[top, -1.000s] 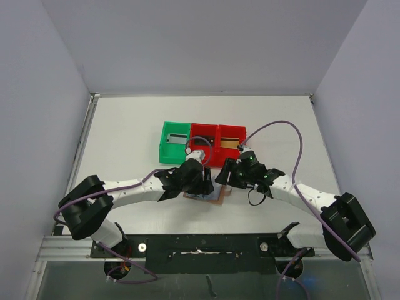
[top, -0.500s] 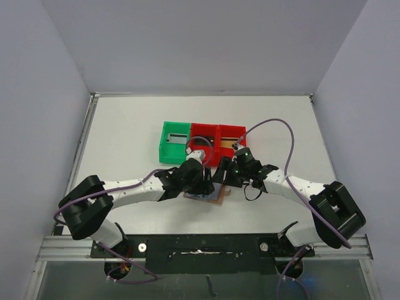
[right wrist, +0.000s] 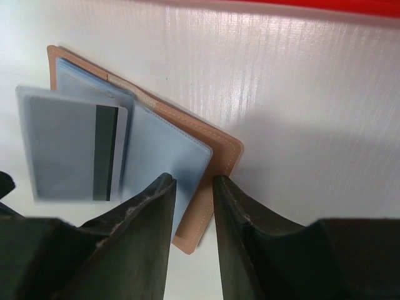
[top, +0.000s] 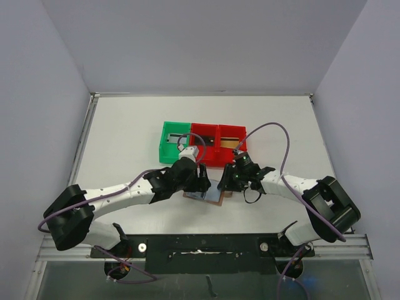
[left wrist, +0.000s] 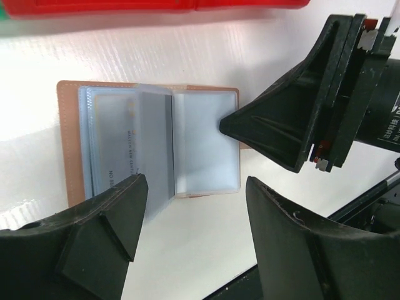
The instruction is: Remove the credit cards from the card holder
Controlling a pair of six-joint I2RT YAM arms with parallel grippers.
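The card holder (top: 211, 195) lies open on the white table, brown outside with pale blue-grey sleeves. In the left wrist view it (left wrist: 206, 150) is spread flat, and a card with small print (left wrist: 128, 147) shows in a raised middle sleeve. In the right wrist view a card with a dark stripe (right wrist: 103, 153) sits in a clear sleeve of the holder (right wrist: 222, 156). My left gripper (top: 201, 181) is open and empty, just above the holder's near edge (left wrist: 195, 181). My right gripper (top: 223, 183) has its jaws a narrow gap apart over the holder's right sleeve (right wrist: 191, 180), its tip on that sleeve.
A green bin (top: 164, 145) and two red bins (top: 217, 145) stand in a row just behind the holder. A flat tan item (top: 230, 143) lies in the right red bin. The red bins' wall (left wrist: 156, 5) shows at the top of the left wrist view.
My right gripper has moved down onto the holder's right side. My left arm's elbow has dropped lower and its gripper has shifted slightly; the holder stays put.
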